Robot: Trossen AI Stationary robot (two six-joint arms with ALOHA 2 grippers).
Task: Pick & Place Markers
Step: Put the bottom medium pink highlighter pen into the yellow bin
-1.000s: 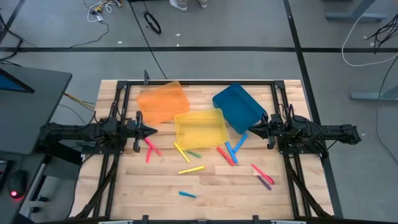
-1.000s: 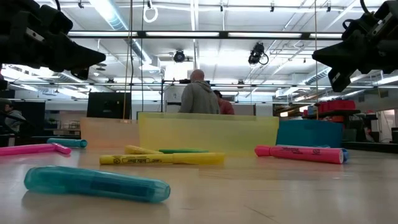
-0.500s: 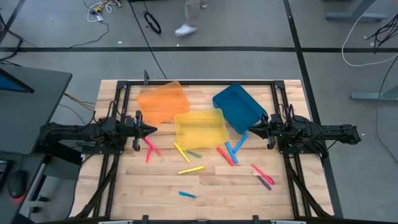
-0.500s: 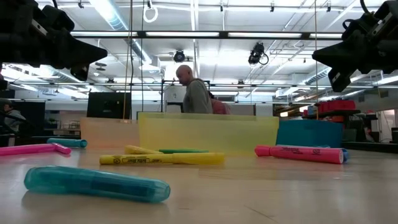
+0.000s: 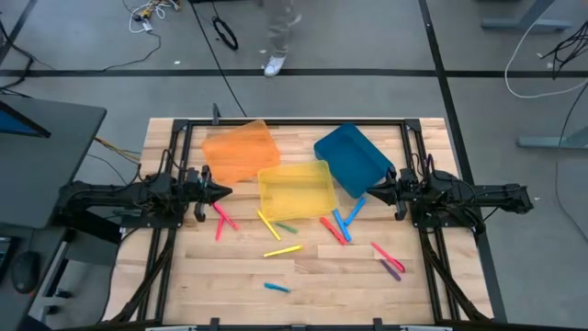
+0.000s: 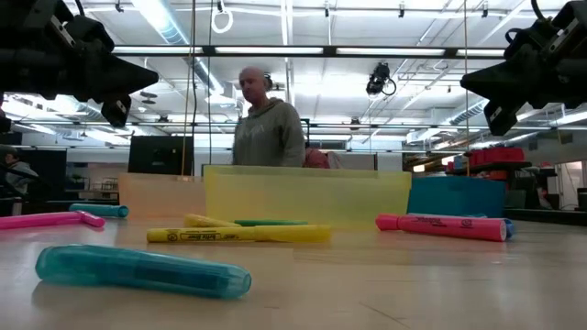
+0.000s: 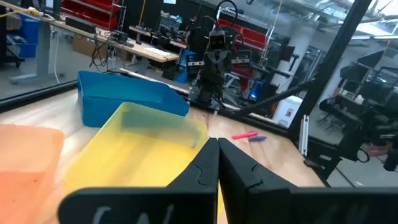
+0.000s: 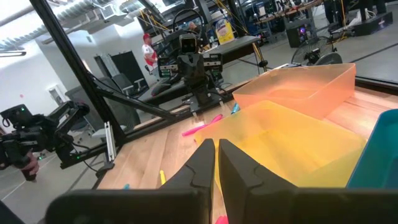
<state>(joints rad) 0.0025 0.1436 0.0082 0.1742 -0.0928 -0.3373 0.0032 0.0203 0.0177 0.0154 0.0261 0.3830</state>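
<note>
We see the left gripper beside the orange bin and the right gripper beside the blue bin, both with fingers closed and holding nothing. The markers lie scattered on the table, in front of the yellow bin.

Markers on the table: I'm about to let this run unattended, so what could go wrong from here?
1. The red and blue markers lie crossed and touching near the blue bin; a grasp there may lift two or knock one away.
2. The left pincer hangs beside the orange bin, so a descent could clip its wall.
3. The teal marker lies alone near the table's front edge and could roll off if nudged.
</note>
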